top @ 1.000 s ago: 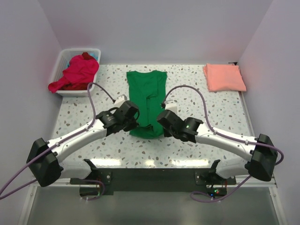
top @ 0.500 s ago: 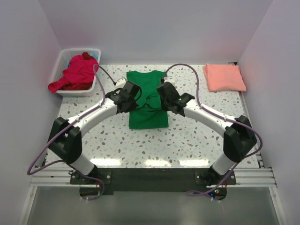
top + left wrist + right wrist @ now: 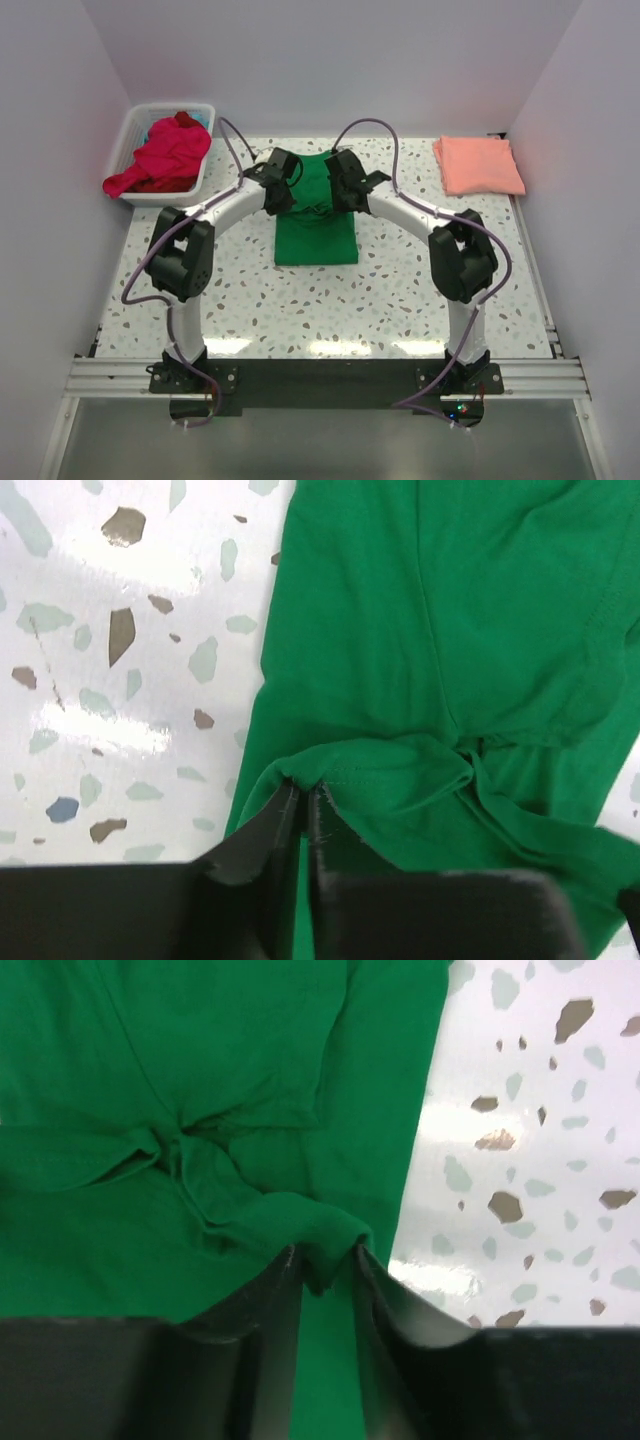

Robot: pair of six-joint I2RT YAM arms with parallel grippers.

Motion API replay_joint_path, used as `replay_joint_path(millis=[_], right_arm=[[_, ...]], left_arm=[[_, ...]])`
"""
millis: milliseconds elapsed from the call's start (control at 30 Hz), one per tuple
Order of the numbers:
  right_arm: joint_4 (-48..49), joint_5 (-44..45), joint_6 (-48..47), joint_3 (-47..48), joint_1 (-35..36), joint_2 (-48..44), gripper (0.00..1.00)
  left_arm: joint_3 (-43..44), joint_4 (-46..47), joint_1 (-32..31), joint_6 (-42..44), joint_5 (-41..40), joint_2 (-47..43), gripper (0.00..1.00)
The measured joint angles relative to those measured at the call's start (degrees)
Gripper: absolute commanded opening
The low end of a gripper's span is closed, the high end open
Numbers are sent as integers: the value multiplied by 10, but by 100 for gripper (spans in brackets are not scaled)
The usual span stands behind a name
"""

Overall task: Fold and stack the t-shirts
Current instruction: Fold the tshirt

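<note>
The green shirt [image 3: 315, 240] lies in the middle of the table [image 3: 400, 290], between the two arms, and it is only partly folded. Its near part looks flat and doubled, and the far part lies flat beyond the wrinkled held edge. The left end effector [image 3: 303, 798] is closed on a small fold of its hem, and the right end effector [image 3: 328, 1260] pinches a thicker ridge of the same cloth between its jaws. I judge that this fold is not finished, because the held edge is not laid down yet and the cloth between the two grips is wrinkled. One pink shirt [image 3: 478, 165] lies already folded at the far right corner, well apart from the green one, so one piece seems done. The red shirts [image 3: 165, 155] are a loose heap in the basket [image 3: 172, 106] at the far left, partly hanging over its rim; these remain, and no stack exists yet. The top view gives this whole layout, but the arms hide the grips there. The wrist views show the closed jaws, the pinched cloth and the twisted knot of wrinkles near the middle, but not the pink shirt or the basket.
</note>
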Motion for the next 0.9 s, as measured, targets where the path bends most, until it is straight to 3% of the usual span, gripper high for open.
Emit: replay_joint_path(millis=[67, 267, 633, 900], right_arm=[[-3, -3, 1, 22, -6, 19, 51], [-3, 3, 21, 46, -37, 46, 50], [-10, -14, 34, 48, -56, 43, 51], [-20, -92, 34, -112, -55, -75, 61]], left_arm=[[5, 10, 8, 10, 6, 13, 33], [8, 64, 25, 47, 10, 20, 49], [21, 94, 31, 76, 8, 0, 52], [-165, 80, 31, 73, 89, -146, 53]])
